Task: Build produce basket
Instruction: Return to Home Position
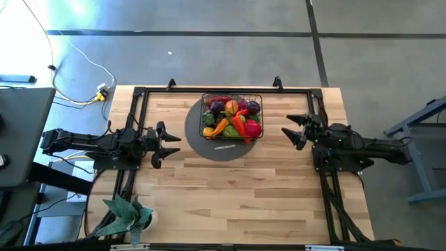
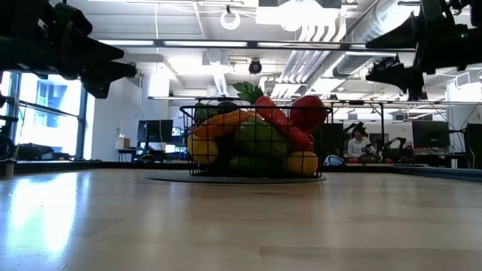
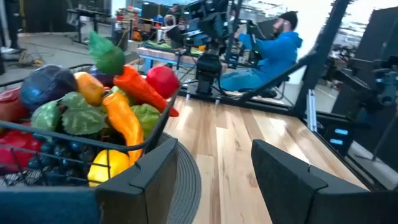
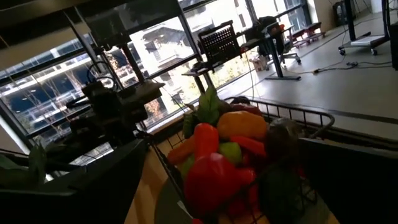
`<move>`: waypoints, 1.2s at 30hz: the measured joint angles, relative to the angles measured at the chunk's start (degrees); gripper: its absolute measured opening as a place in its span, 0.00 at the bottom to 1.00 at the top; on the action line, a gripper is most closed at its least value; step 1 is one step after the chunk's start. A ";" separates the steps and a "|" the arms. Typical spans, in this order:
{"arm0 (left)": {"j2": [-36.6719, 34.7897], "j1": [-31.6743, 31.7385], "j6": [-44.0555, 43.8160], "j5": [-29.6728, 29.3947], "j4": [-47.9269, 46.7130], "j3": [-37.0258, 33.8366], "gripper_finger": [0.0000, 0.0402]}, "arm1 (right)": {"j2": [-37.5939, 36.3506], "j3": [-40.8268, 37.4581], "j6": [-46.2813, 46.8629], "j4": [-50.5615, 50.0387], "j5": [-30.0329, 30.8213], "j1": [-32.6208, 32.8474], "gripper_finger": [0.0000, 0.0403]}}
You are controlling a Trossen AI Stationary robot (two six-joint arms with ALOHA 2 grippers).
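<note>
Black wire basket [image 1: 231, 95] at the far middle of the tabletop [image 1: 237, 202], seated on a round grey mat [image 1: 224, 148] and heaped with produce [image 1: 233, 117]: red, orange, yellow, green and purple pieces piled to the rim and above it. No loose piece visible elsewhere on the wood in the high view.

Left tool [image 1: 166, 143] hovering just left of the mat, fingers spread, gripping nothing. Right tool [image 1: 295, 132] hovering right of the basket, likewise released and empty. Both clear of the wood in the low view.

Judged as the closing step: loading apparently finished, with only the retreat to rest left. Draw each arm straight back toward its own side, away from the basket, level and without dipping. Avoid any sweep across the pile; with the top pieces sitting proud of the rim, probably easy to knock one out. Go slowly, and close the fingers, if at all, only once well clear of the mesh. On the left side, mind the potted plant [image 1: 125, 215] at the near corner. Aim to end with both arms folded back and the basket undisturbed on the mat.
</note>
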 joint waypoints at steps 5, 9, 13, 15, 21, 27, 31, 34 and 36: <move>0.00 0.00 1.00 -0.11 -0.04 0.02 0.49 | -2.75 -3.06 0.55 -0.17 -0.63 -0.01 0.99; 0.00 0.00 -1.58 -0.68 -0.22 0.02 0.49 | -4.39 -4.11 -0.31 -1.34 -0.90 -0.02 0.99; 0.00 0.00 -3.23 -0.64 -0.37 0.02 0.49 | -5.24 -4.94 0.11 -2.88 -1.16 -0.02 0.99; 0.00 0.00 -3.25 -0.64 -0.37 0.02 0.49 | -5.33 -4.94 -0.28 -3.12 -1.20 -0.01 0.99; 0.00 0.00 -3.26 -0.64 -0.37 0.04 0.49 | -5.32 -4.94 -1.14 -4.09 -3.04 -0.02 0.99; 0.00 0.00 -3.27 -0.64 -0.35 0.04 0.49 | -5.32 -4.94 3.48 -6.79 -3.15 -0.02 0.99; 0.00 0.00 -3.27 -0.63 -0.35 0.05 0.49 | -5.32 -4.94 3.99 -7.37 -3.15 -0.02 0.99; 0.00 0.00 -3.27 -0.64 -0.35 0.07 0.49 | -5.32 -4.94 3.59 -7.41 -3.15 -0.01 0.99; 0.00 0.00 -3.27 -0.64 -0.35 0.07 0.49 | -5.32 -4.94 3.81 -7.41 -3.13 -0.01 0.99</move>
